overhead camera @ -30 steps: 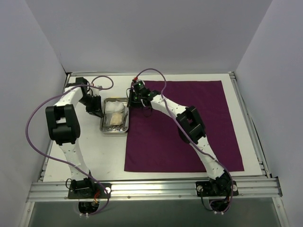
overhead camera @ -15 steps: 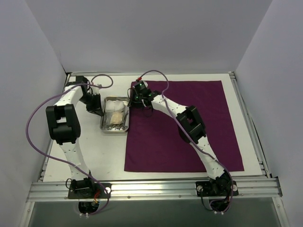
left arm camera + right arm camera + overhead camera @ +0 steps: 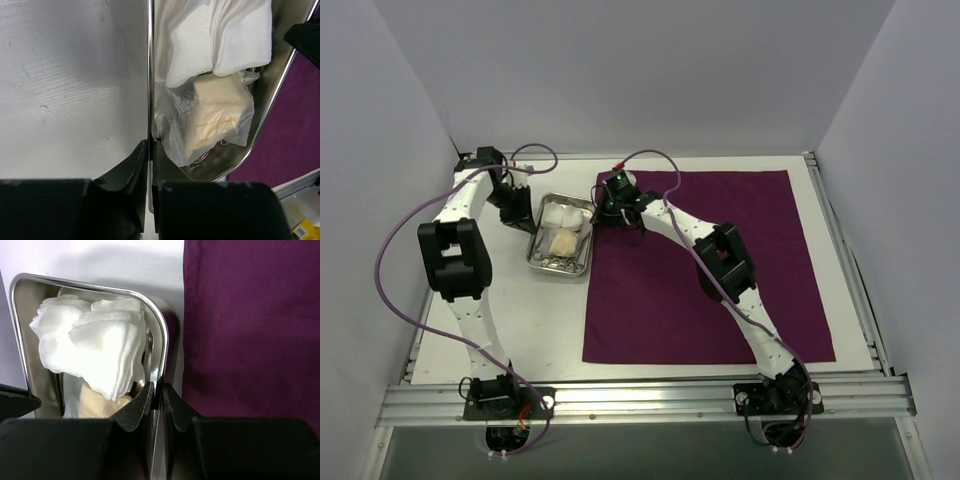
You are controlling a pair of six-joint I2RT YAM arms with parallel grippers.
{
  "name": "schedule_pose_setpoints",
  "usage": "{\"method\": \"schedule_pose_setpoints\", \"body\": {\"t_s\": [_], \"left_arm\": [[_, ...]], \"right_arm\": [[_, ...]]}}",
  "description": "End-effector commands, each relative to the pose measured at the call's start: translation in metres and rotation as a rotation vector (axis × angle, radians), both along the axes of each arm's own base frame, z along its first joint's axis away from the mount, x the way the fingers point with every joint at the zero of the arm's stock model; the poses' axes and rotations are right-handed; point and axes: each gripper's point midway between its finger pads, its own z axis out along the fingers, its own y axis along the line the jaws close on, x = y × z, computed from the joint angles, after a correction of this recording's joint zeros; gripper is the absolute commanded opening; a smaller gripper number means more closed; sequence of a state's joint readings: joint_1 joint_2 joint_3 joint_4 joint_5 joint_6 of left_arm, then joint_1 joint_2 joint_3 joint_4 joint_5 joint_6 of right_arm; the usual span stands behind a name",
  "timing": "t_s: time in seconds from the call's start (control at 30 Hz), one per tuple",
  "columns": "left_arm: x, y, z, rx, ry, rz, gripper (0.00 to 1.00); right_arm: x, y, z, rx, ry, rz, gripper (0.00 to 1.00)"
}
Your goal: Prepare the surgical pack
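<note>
The steel tray [image 3: 558, 271] sits at about 10 o'clock on the white table [image 3: 520, 320], just beside the left edge of the purple cloth [image 3: 720, 270]. Inside it, at the 12 o'clock end, are white gauze pads [image 3: 563, 216]. A clear bag [image 3: 563, 243] with something cream-colored in it lies just below them. A bit of thin metal peeks out under the bag (too small for me to tell what).

My left claw [image 3: 525, 218] pinches the tray's rim [image 3: 149, 75] on its 9 o'clock side, with the fingers closed tight on the thin edge. My right claw [image 3: 600, 218] pinches the rim [image 3: 161, 335] at about 2 o'clock the same way, one finger inside the tray and one outside. I cannot tell if the tray is touching the table.

My right arm [image 3: 720, 262] reaches over the cloth's far left corner. A purple cable [image 3: 535, 160] loops near my left claw, at 11 o'clock from the tray.
</note>
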State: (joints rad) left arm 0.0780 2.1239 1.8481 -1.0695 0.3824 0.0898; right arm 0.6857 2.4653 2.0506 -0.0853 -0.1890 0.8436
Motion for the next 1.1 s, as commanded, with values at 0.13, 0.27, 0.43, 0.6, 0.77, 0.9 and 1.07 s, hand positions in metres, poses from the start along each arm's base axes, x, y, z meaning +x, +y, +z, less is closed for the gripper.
{"method": "schedule_pose_setpoints", "body": {"t_s": [0.13,0.27,0.43,0.6,0.77,0.9,1.07], "left_arm": [[0.016,-0.016,0.012,-0.05,-0.049,-0.032,0.02],[0.02,-0.022,0.012,-0.057,-0.05,-0.042,0.02],[0.028,-0.025,0.021,-0.067,-0.082,-0.041,0.02],[0.031,-0.024,0.023,-0.06,-0.08,-0.039,0.02],[0.031,-0.025,0.025,-0.064,-0.069,-0.034,0.02],[0.033,-0.03,0.018,-0.069,-0.048,-0.037,0.02],[0.035,-0.043,0.002,-0.086,-0.013,-0.067,0.02]], "right_arm": [[-0.006,0.007,0.079,0.108,-0.069,0.004,0.0],[-0.011,0.003,0.082,0.118,-0.06,-0.015,0.0],[-0.007,0.003,0.095,0.137,-0.081,-0.026,0.0],[-0.006,0.007,0.094,0.151,-0.068,-0.023,0.0],[-0.006,0.006,0.101,0.166,-0.064,-0.027,0.0],[-0.016,0.002,0.098,0.177,-0.027,-0.035,0.0],[-0.038,-0.011,0.085,0.171,0.031,-0.051,0.0]]}}
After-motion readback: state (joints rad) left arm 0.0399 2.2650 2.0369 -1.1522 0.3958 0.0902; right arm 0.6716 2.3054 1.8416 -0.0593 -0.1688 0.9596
